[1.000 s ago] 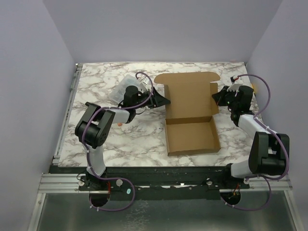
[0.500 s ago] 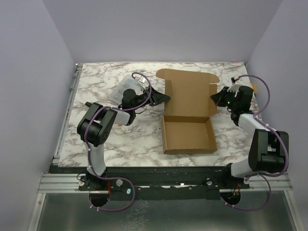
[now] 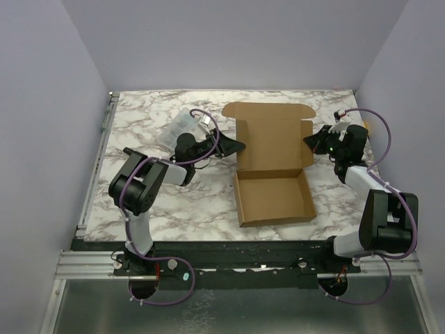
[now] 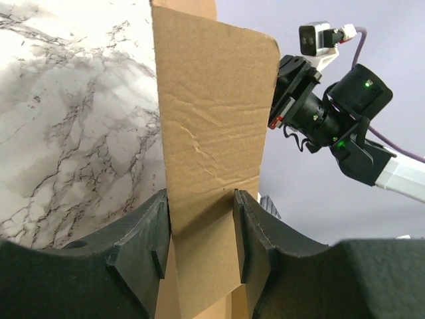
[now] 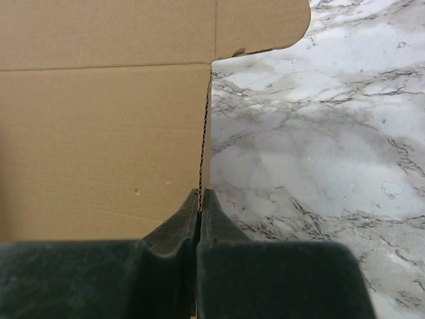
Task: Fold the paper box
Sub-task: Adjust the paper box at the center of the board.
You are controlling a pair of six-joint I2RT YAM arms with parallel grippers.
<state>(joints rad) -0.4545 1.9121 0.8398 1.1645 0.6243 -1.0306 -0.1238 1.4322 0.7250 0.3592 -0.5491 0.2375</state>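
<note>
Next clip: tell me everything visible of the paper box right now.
The paper box is plain brown corrugated cardboard, half assembled: a shallow rectangular tray with raised walls rests on the marble table, its lid panel open toward the far side, with round-cornered flaps on its edges. The right gripper is shut on the lid's right flap, edge-on; the left gripper's fingers flank the upright left flap, though whether they press it is unclear.

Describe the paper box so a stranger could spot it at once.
On the marble table, look between the left gripper and the right gripper. The paper box sits there, lid open: brown cardboard, far larger than the small clear case to its left.
</note>
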